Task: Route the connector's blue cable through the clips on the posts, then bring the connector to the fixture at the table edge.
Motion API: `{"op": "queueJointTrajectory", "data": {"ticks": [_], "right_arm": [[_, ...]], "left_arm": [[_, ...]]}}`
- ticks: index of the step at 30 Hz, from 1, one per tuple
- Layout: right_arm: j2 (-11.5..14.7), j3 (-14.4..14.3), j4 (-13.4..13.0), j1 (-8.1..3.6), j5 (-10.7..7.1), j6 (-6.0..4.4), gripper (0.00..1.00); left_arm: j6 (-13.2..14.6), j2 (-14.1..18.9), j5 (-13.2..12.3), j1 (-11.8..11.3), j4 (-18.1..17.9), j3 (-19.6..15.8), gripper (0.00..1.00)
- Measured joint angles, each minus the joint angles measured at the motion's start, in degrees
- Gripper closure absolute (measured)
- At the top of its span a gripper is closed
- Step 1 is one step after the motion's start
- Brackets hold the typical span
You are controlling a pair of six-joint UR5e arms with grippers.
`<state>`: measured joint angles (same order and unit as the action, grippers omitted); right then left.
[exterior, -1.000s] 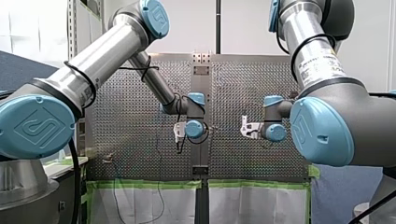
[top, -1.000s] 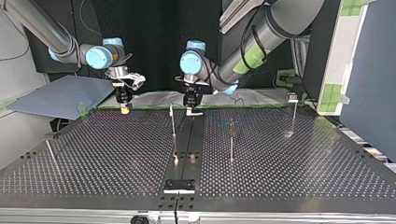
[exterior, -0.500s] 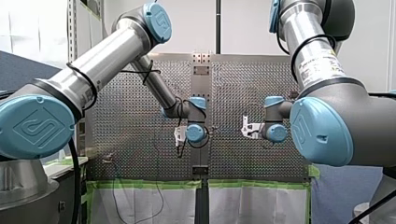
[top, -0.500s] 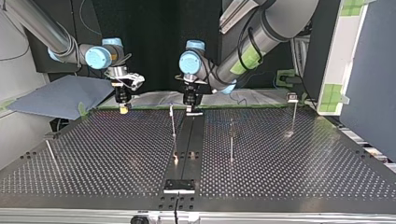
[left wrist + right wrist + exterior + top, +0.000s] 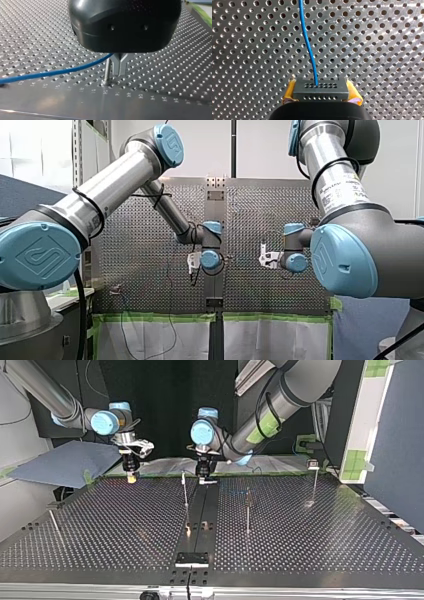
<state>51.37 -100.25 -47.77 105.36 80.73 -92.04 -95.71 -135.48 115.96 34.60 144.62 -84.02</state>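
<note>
In the right wrist view my right gripper (image 5: 321,93) is shut on the dark grey connector (image 5: 320,88), yellow pads on both its sides. The blue cable (image 5: 308,42) leaves the connector's face and runs away over the perforated plate. In the left wrist view my left gripper (image 5: 119,72) has its metal fingers shut on the blue cable (image 5: 62,72), right beside a thin post (image 5: 107,71). Across the table, my right gripper (image 5: 131,478) hangs at the top view's far left edge of the plate. My left gripper (image 5: 205,479) is near the middle, beside a post (image 5: 185,491).
More posts stand on the plate: one mid-right (image 5: 247,510), one with a clip at the far right (image 5: 313,466), one leaning at the left (image 5: 54,522). A black fixture (image 5: 191,559) sits at the near edge of the top view. A grey mat (image 5: 65,462) lies behind the plate's left corner.
My left arm's wrist has shifted slightly toward the top view's left, carrying the cable. My right arm has stayed in place.
</note>
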Motion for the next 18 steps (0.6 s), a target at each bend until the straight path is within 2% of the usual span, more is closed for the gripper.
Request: {"op": "queueJointTrajectory", "data": {"ticks": [9, 18], "right_arm": [[-1.1, 1.56, 0.82, -0.18, -0.04, 0.1, 1.0], [-1.49, 2.97, 1.79, -0.25, -0.04, 0.14, 1.0]], "left_arm": [[0.02, -0.01, 0.01, -0.48, 1.92, 2.23, 1.0], [0.18, 0.0, -0.01, -1.22, 2.54, 2.63, 1.0]]}}
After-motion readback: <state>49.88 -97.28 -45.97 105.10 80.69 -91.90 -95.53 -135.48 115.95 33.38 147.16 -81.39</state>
